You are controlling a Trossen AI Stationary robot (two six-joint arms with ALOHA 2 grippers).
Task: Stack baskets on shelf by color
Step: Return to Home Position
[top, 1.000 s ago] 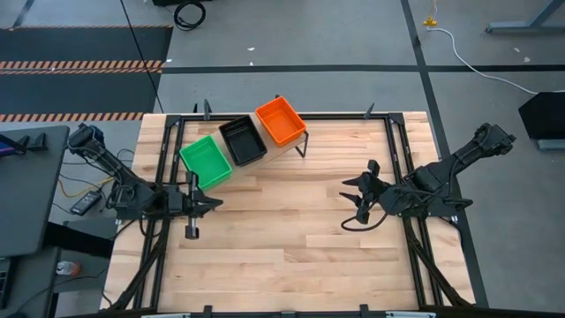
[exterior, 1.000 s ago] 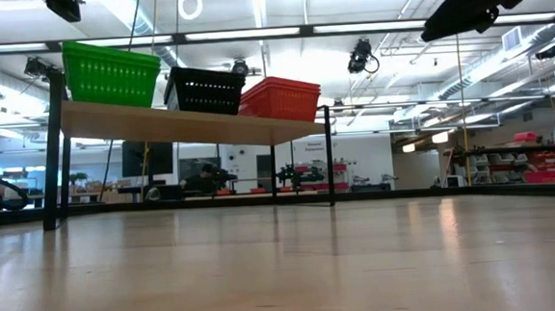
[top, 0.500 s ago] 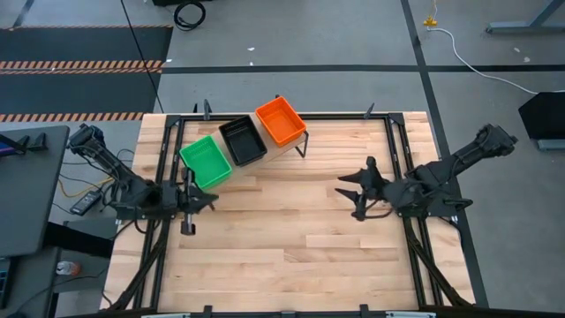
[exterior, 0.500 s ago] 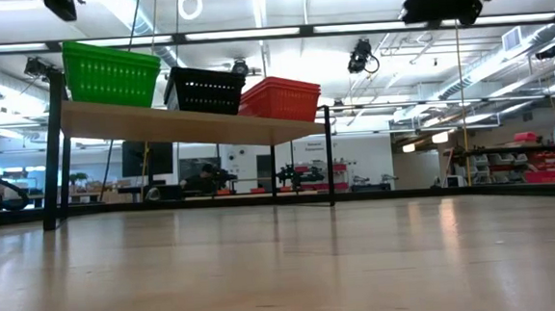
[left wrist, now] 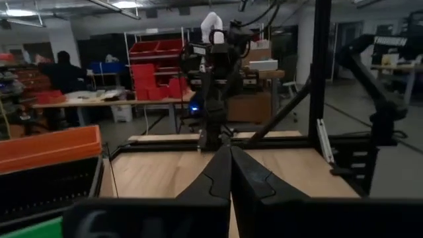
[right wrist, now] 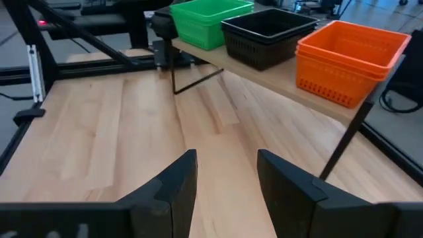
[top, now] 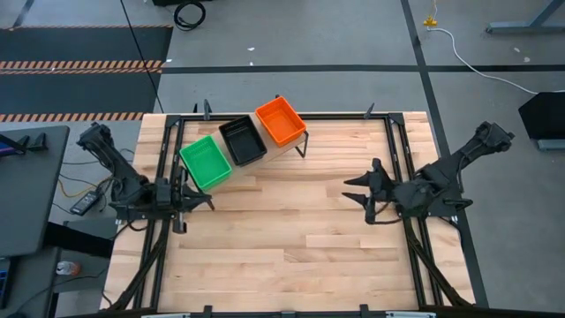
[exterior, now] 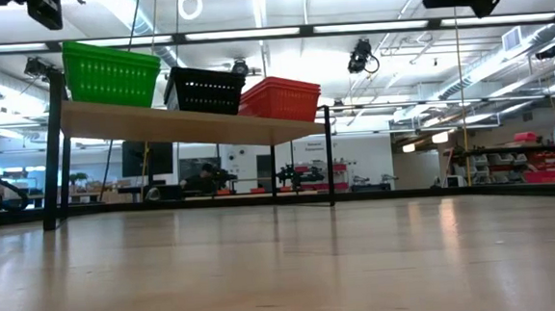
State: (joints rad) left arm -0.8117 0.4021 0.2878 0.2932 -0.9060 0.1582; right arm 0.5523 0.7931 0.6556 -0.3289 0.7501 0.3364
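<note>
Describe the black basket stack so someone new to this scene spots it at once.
In the high view, a raised shelf stands near the upper-left edge of the wooden table. Three basket stacks line it. The black stack is the middle one, with the green stack to its left and the orange stack to its right.

You're in robotics lab / workshop hall, not home or office. Evidence:
- bare grey concrete floor (top: 335, 88), hazard-striped mat (top: 79, 64), loose cables (top: 187, 12) on it
- open industrial ceiling, long strip lights (exterior: 260, 33)
- background: racks of red storage bins (left wrist: 155, 63), workbenches (left wrist: 99, 102), person (left wrist: 63, 71) at one
- slatted wood tabletop (top: 291, 230) inside black metal frame (left wrist: 322, 66)
</note>
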